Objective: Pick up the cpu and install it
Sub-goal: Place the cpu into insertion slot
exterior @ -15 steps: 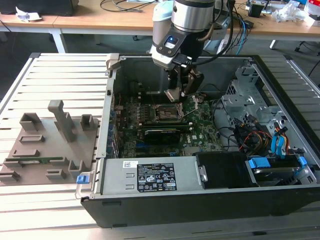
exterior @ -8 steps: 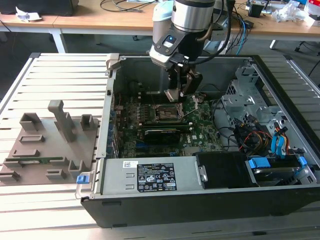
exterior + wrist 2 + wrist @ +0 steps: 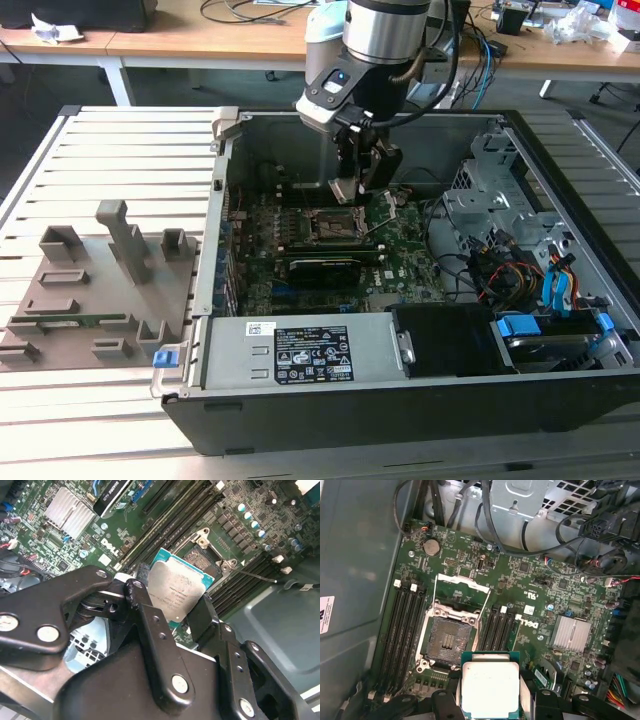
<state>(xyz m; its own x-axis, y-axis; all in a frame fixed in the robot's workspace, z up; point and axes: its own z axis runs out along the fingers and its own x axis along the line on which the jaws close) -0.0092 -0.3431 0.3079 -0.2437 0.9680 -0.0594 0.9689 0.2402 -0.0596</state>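
We see the cpu gripped by two opposite edges, its silvery-beige metal top facing the camera in both wrist views and its teal rim showing around the lid. The gripper is closed onto it only as far as the chip's width allows. One black finger presses on one side, the other on the opposite side, and the chip spans the gap between them.

In the first wrist view the cpu hangs above the board, just beside the socket and not seated in it. The socket lies open, with its dark contact field bare and its metal frame swung up and away. Memory slots run along both sides of the socket, and a finned silver heatsink sits farther out on the green motherboard.

In the exterior view we see the arm reaching down into the open computer case, with the gripper low over the motherboard and close above the socket. Cables and drive bays crowd the case toward the exterior view's right. Outside the case, toward the exterior view's left, the grey fixture plate with its upright blocks rests on the slatted table, well apart from the gripper.
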